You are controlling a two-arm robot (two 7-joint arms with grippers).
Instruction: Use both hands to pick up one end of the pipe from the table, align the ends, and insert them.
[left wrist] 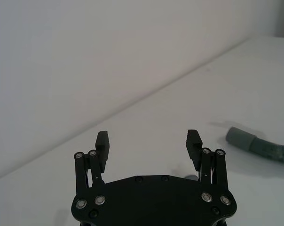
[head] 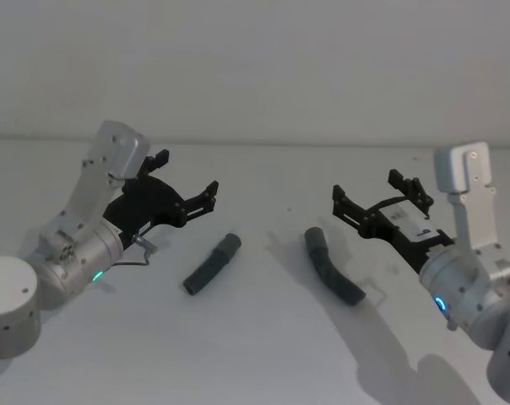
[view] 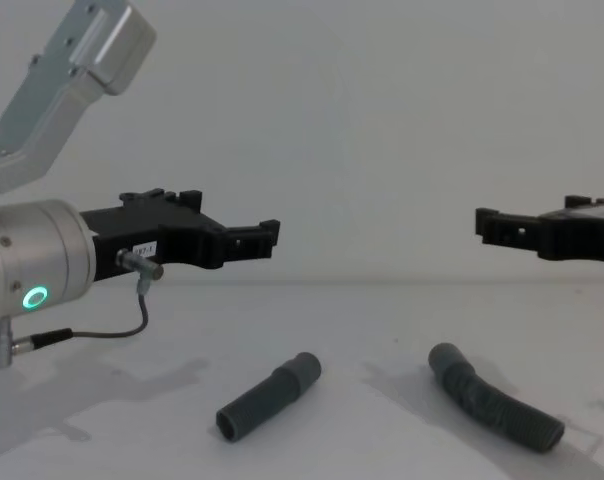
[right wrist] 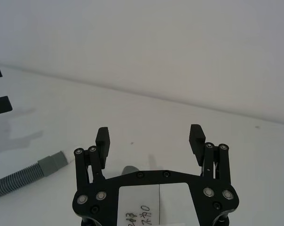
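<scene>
Two spread hands (head: 187,175) (head: 367,186) hover near two pipe pieces (head: 211,264) (head: 333,267).

straight tube (head: 211,266): dark grey, stepped, flat on table (head: 255,363), left of middle | curved hose (head: 331,268): dark grey, bent, flat, right of middle

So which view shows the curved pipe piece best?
Head view: the curved pipe piece lies whole, its bend plain from above. Chest view: whole but side-on, bend less clear. Left wrist view: cuff end, the rest cut off. Right wrist view: just one end.
</scene>
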